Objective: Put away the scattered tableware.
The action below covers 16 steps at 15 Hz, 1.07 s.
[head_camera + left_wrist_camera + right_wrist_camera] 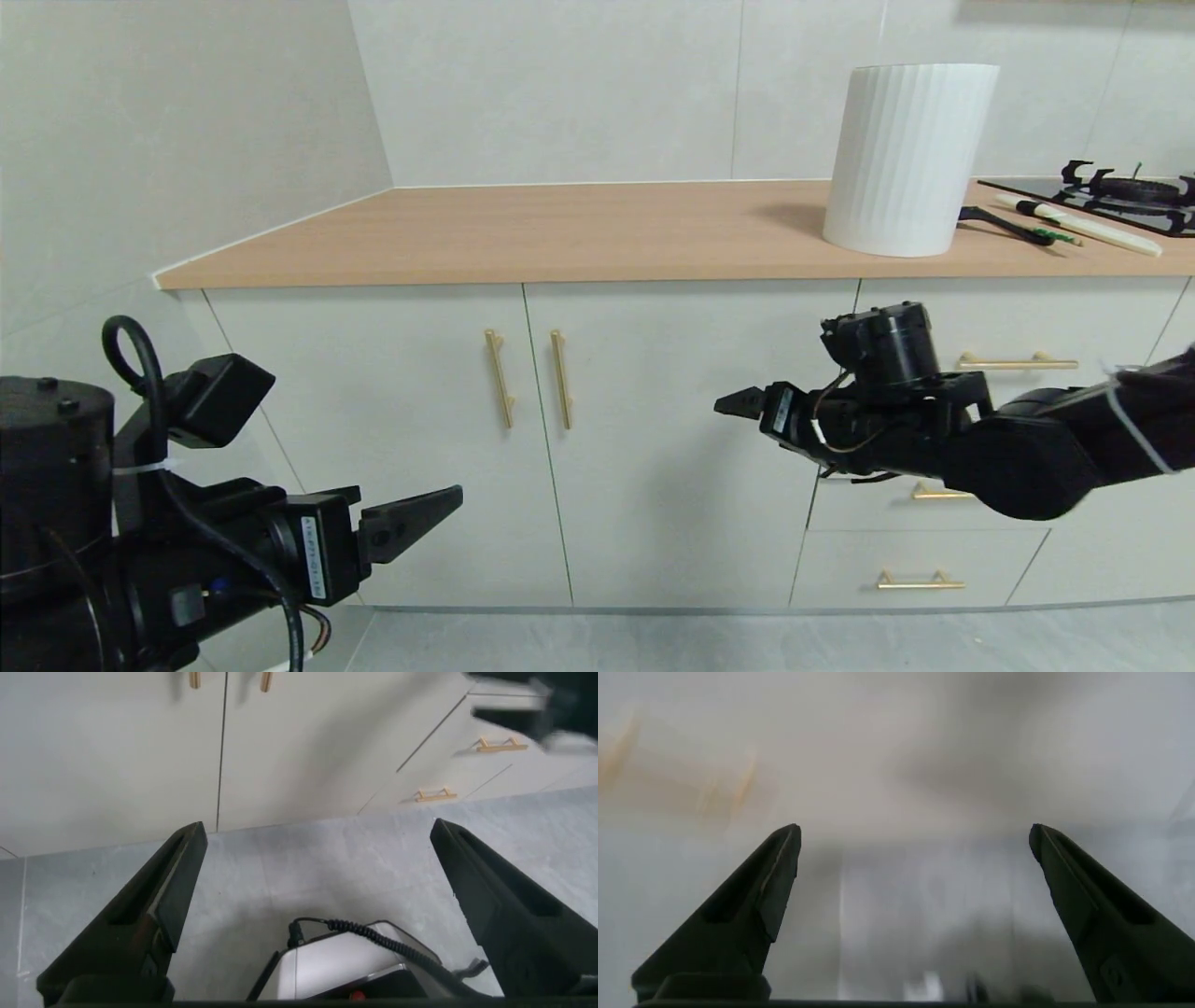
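Black-handled utensil (1004, 224): laid flat on the wooden countertop (560, 229), at its right end, just beside the foot of the white ribbed container (906, 159).
Cream utensil (1083, 224): laid flat just beyond the black one, long and slim, its far end close to the stove grate (1134, 191).
Green-tipped piece (1064, 240): seen at the black utensil's end; its kind cannot be told.
Tableware count: three slim pieces are counted, all on the countertop and none held.
Right gripper (738, 403) (915, 840): fingers spread wide with nothing between them; it is held in front of the cabinet fronts, below the countertop's edge, with the tableware well apart from it, higher and further right.
Left gripper (420, 513) (318, 840): fingers likewise parted and empty; it is held low at the left, the farther of the two from the tableware, with grey floor tiles (308, 882) seen between its fingers.
Container count: one.
Cabinet doors (448, 439): two are counted, each with one upright brass handle (499, 378).
Drawer handles (1018, 360): three horizontal brass ones are counted, at the right.
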{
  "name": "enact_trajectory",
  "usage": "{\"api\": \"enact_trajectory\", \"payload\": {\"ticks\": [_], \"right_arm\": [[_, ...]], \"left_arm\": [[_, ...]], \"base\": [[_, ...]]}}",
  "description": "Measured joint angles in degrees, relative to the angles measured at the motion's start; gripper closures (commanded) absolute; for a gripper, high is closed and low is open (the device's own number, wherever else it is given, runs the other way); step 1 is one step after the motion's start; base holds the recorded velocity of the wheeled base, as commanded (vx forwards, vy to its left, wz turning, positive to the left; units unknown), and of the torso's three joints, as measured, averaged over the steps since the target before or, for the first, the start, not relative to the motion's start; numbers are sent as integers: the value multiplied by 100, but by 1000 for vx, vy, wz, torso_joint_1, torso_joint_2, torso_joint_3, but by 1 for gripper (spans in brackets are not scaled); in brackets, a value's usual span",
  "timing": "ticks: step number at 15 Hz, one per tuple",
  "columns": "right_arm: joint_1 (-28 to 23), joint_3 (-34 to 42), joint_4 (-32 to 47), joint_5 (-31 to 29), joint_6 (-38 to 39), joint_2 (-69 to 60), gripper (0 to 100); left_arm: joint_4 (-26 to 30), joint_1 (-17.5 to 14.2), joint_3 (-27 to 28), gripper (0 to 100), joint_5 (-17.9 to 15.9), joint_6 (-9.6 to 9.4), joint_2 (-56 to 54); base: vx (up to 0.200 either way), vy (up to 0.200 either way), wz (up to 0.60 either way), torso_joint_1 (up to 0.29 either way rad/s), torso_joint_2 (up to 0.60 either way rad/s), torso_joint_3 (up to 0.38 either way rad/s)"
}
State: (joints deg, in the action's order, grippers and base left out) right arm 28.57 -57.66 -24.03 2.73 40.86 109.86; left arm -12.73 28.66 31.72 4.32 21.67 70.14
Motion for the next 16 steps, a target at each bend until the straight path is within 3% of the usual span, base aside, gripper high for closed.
{"api": "enact_trajectory", "payload": {"ticks": [5,10,12,16], "right_arm": [[-72,962,-77,-467,-742,-1668,0],[-785,2063,222,-689,-2020,-4462,0],[-1163,2358,853,-711,-2314,-5653,0],[-1675,2622,2610,-763,-3183,-7954,0]], "left_arm": [[-40,-57,-144,0,30,5,-323],[-16,-483,-551,0,22,-85,-1579],[129,-592,-692,0,15,-304,-2319],[1232,-987,-830,0,6,-1189,-4002]], "base": [[0,0,0,0,0,0],[0,0,0,0,0,0],[0,0,0,0,0,0],[0,0,0,0,0,0]]}}
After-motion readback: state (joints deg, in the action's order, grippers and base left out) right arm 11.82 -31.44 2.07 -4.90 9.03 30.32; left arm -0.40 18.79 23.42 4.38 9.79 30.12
